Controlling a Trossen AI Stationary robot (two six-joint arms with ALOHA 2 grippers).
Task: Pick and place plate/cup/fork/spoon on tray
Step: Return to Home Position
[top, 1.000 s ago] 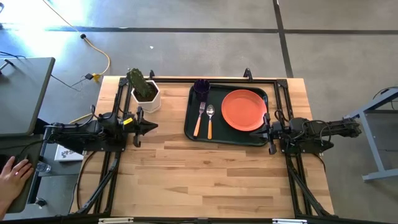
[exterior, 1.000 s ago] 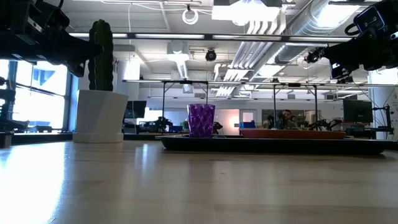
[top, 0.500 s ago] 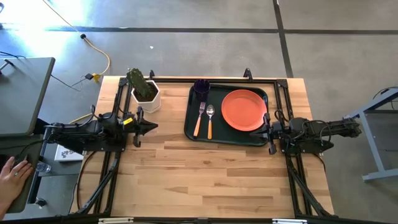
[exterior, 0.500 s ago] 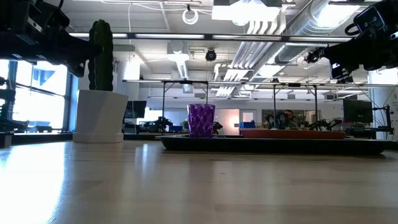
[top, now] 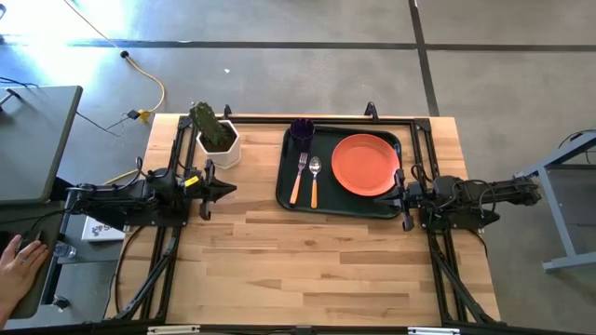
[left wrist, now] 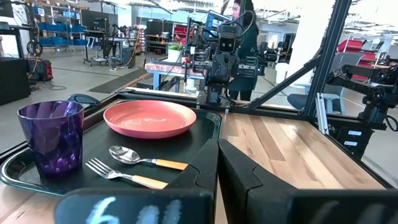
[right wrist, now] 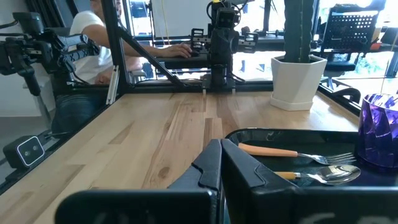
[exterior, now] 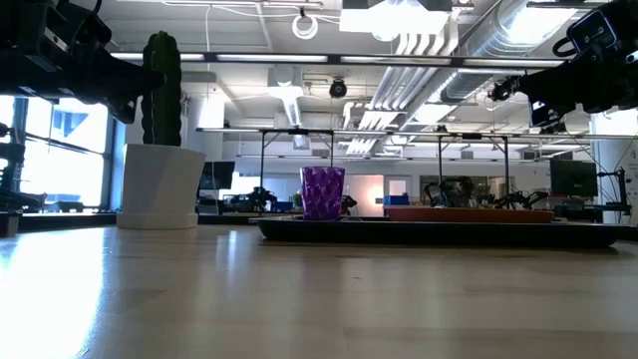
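Observation:
The dark green tray (top: 291, 191) lies at the table's far middle. On it rest the orange-red plate (top: 365, 164) at the right, the purple cup (top: 301, 129) upright at the far left corner, and the fork (top: 299, 177) and spoon (top: 315, 180) side by side. They also show in the left wrist view: plate (left wrist: 149, 117), cup (left wrist: 51, 137), spoon (left wrist: 140, 158), fork (left wrist: 124, 175). My left gripper (top: 222, 189) is shut and empty left of the tray. My right gripper (top: 400, 198) is shut and empty at the tray's right edge.
A white pot with a green cactus (top: 216, 138) stands at the far left of the table, beside the tray. A person's hand (top: 17, 261) shows off the table at the left. Bare wood spans the table's near half.

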